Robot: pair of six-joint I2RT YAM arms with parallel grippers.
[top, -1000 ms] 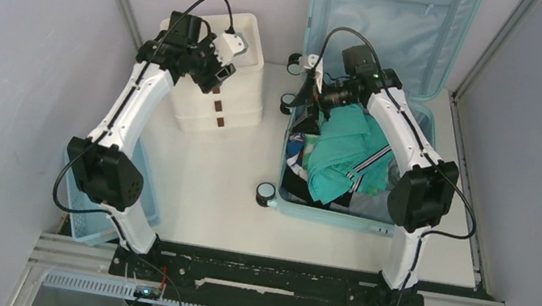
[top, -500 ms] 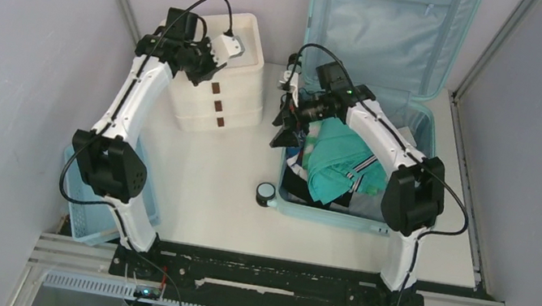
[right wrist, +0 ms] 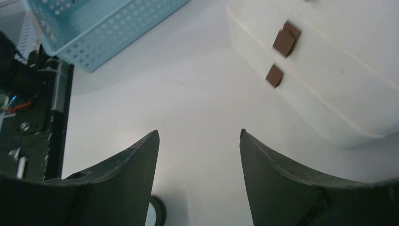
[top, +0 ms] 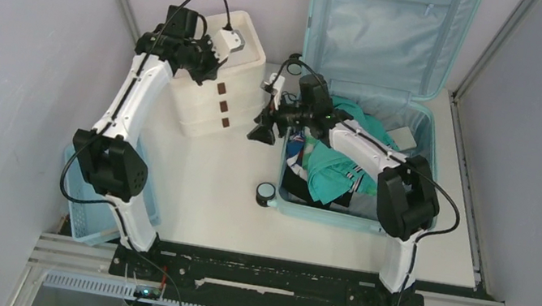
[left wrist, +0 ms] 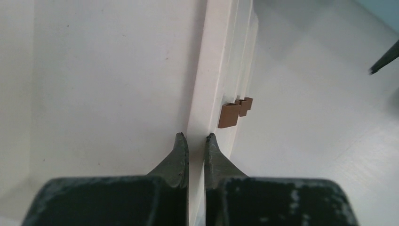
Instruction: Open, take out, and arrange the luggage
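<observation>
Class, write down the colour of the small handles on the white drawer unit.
Brown. The handles on the drawer unit show best in the right wrist view.

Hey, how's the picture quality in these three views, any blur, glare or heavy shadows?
Top external: evenly lit, sharp, only soft shadows beside the drawer unit. Left wrist: white surfaces nearly washed out, left gripper soft-edged up close. Right wrist: right gripper dark and slightly blurred, basket fairly crisp.

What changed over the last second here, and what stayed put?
The right tool swung left out of the luggage, empty and open, and is now over the table beside the drawer unit. The left tool closed on the drawer unit's top front rim. The luggage, clothes and basket are unmoved.
</observation>
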